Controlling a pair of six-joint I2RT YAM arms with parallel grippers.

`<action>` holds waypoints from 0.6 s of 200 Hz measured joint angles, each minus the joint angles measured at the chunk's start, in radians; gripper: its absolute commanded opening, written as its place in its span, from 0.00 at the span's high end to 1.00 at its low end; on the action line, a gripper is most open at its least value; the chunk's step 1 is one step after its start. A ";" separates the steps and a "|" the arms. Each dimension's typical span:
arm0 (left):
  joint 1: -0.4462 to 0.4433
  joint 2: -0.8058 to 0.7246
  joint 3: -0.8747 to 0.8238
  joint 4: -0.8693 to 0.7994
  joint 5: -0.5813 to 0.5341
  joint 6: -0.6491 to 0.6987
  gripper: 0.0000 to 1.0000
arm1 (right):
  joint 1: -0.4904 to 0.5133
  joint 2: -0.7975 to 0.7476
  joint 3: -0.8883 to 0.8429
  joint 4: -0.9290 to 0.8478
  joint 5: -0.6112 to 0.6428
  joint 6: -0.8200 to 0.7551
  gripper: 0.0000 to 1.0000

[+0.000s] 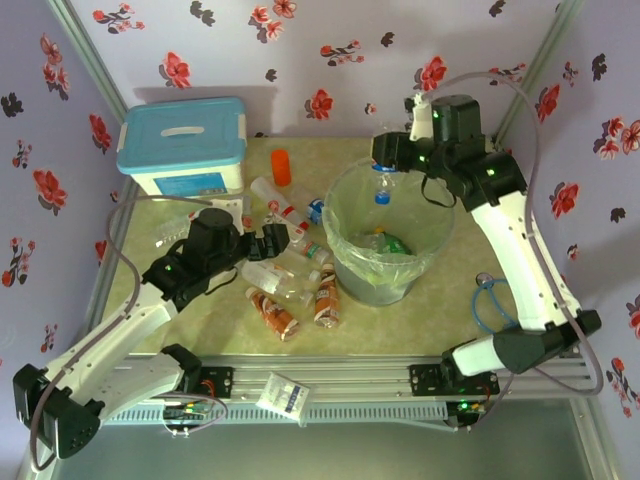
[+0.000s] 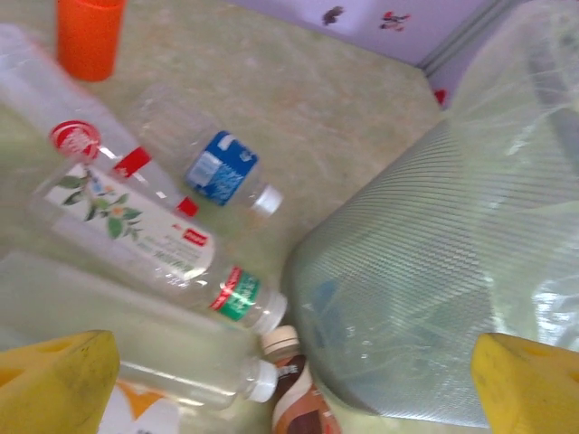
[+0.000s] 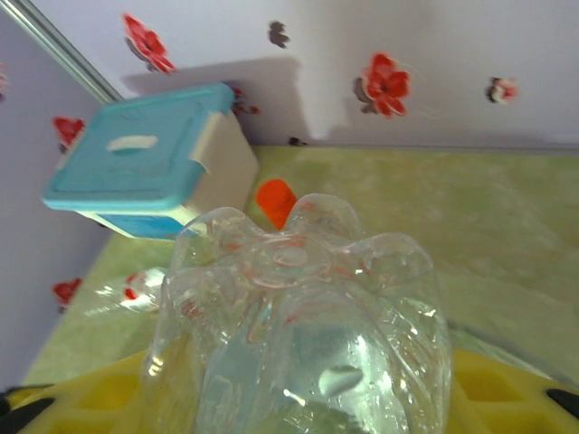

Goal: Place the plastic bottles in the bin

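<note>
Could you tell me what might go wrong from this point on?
1. The clear blue-capped plastic bottle held by the right gripper hangs near the far rim of the round grey lined bin; released there, it may clip the rim and bounce out.
2. The left gripper, fingers wide open, hovers over tightly packed bottles beside the bin; closing could catch two or snag the liner.

Bare surface lies between the bin (image 1: 360,285) and the table's (image 1: 400,325) near edge. Bottles (image 1: 273,313) crowd the surface left of the bin. White box (image 1: 180,150) blocks the far-left corner. Right gripper (image 1: 388,160) with held bottle (image 1: 381,185) overhangs the bin's far rim.
</note>
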 measured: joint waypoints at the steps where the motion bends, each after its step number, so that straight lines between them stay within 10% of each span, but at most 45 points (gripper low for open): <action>1: 0.001 0.000 0.000 -0.001 -0.001 0.000 0.00 | 0.000 -0.002 -0.001 -0.002 0.002 -0.001 0.49; 120: 0.018 0.056 0.008 -0.171 -0.133 0.015 0.00 | 0.010 -0.061 -0.370 -0.130 0.143 -0.027 0.52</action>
